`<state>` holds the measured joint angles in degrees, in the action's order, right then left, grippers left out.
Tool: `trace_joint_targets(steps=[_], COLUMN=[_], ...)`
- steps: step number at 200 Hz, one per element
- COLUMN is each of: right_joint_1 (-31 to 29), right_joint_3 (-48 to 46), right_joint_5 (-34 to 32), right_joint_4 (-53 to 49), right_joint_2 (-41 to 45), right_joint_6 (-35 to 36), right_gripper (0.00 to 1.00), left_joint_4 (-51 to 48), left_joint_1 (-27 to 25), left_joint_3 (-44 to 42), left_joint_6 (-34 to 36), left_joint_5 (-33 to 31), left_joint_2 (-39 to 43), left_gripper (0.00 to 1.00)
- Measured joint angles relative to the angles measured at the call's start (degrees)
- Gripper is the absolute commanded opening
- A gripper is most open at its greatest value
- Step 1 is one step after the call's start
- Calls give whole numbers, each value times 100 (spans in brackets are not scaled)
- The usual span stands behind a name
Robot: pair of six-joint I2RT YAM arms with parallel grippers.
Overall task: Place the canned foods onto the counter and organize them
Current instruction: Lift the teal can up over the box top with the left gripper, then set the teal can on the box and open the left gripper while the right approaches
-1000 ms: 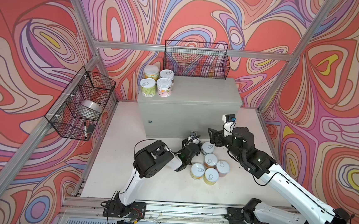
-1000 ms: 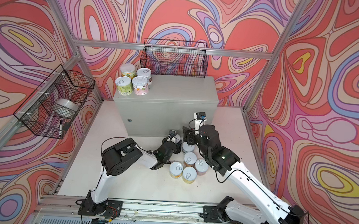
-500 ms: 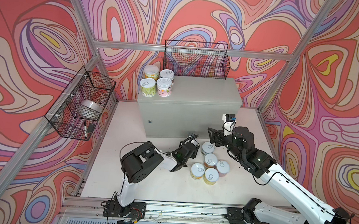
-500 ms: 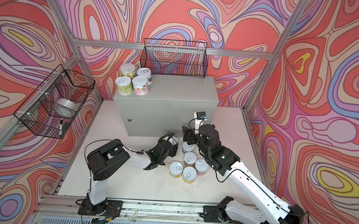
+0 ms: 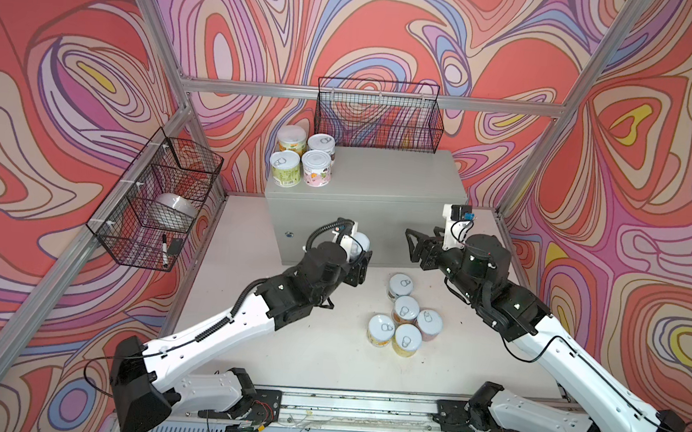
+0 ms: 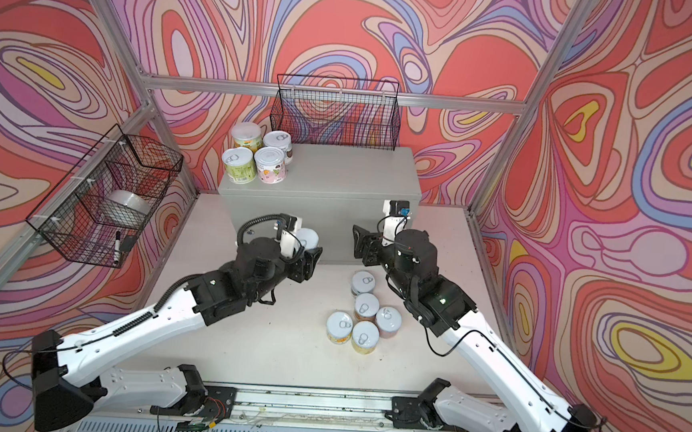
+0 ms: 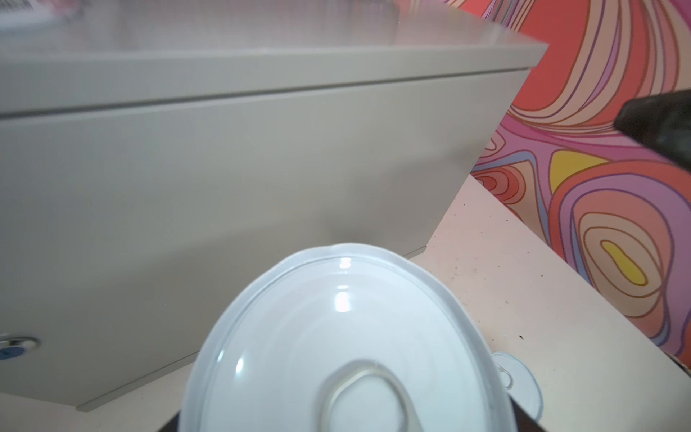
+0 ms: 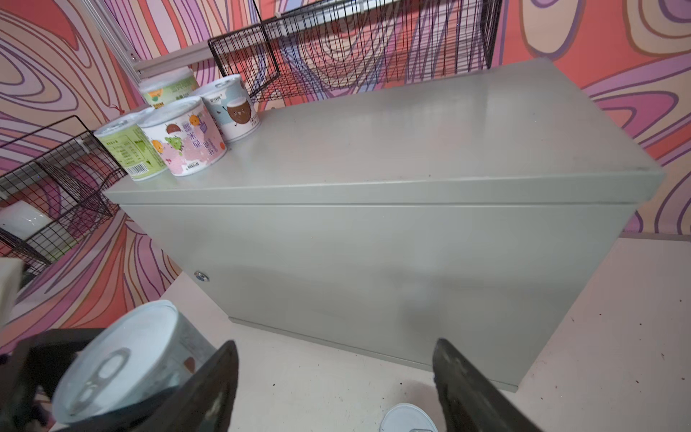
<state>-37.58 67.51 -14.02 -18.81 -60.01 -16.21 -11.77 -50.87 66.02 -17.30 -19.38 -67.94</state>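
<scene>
Both arms reach toward the grey desk (image 5: 380, 177); my left jaws hold one can (image 5: 360, 243), my right jaws stand wide; the side basket (image 5: 133, 248) holds a white round thing (image 5: 174, 209) and marker (image 5: 164, 250).

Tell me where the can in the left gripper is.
In both top views the can is clamped in the left gripper, in front of the counter, right of its lock.

Four upright pastel-labelled tins (image 5: 317, 169) are clustered on the grey metal counter (image 5: 388, 178) at its far-left corner, five more tins (image 5: 405, 311) are grouped on the tabletop (image 5: 326, 357) before it, and a tenth tin (image 5: 360, 243) is held raised near its front.
</scene>
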Motion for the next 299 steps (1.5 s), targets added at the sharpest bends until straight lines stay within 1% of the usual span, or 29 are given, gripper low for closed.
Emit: trace_joint_targets(steps=[18,34,64,78,97,126,140,155,197,250,285,293,299], right_joint_1=[0,0,0,0,0,2,2,4,81,205,269,282,293], right_joint_3=[330,684,1379,1692,2109,2706,2922,3086,3324,3342,3318,3298,3279], right_joint_5=[-9,-22,-61,-114,-212,-372,-417,-452,-487,-468,-439,-435,-426], right_joint_4=[-122,-229,-380,-470,-597,-721,-763,-769,-769,-782,-772,-774,-774], right_joint_2=[-11,-74,-369,-564,-872,-1340,-1517,-1670,-1974,-2129,-2135,-2135,-2138], right_joint_6=[-2,-2,0,2,28,81,103,140,223,247,260,262,262], right_gripper=[84,84,84,84,84,85,85,85,85,85,85,85,85], left_joint_4=[-577,-1049,-1685,-1906,-2243,-2813,-3012,-3086,-3220,-3117,-3060,-3045,-3032], left_joint_1=[-9,-9,116,326,691,1231,1423,1582,1762,1834,1849,1853,1858], left_joint_3=[815,1698,3720,4559,5451,6662,7119,7331,7361,7361,7357,7342,7337], left_joint_6=[129,328,715,791,828,824,811,809,776,697,658,656,656], left_joint_5=[-70,-149,-111,81,330,728,879,966,1058,1040,1012,1012,1012], left_joint_2=[-2,-208,-1154,-1661,-2317,-3333,-3768,-4089,-4513,-4835,-4854,-4854,-4854], left_gripper=[0,0,0,0,0,0,0,0,0,0,0,15,23])
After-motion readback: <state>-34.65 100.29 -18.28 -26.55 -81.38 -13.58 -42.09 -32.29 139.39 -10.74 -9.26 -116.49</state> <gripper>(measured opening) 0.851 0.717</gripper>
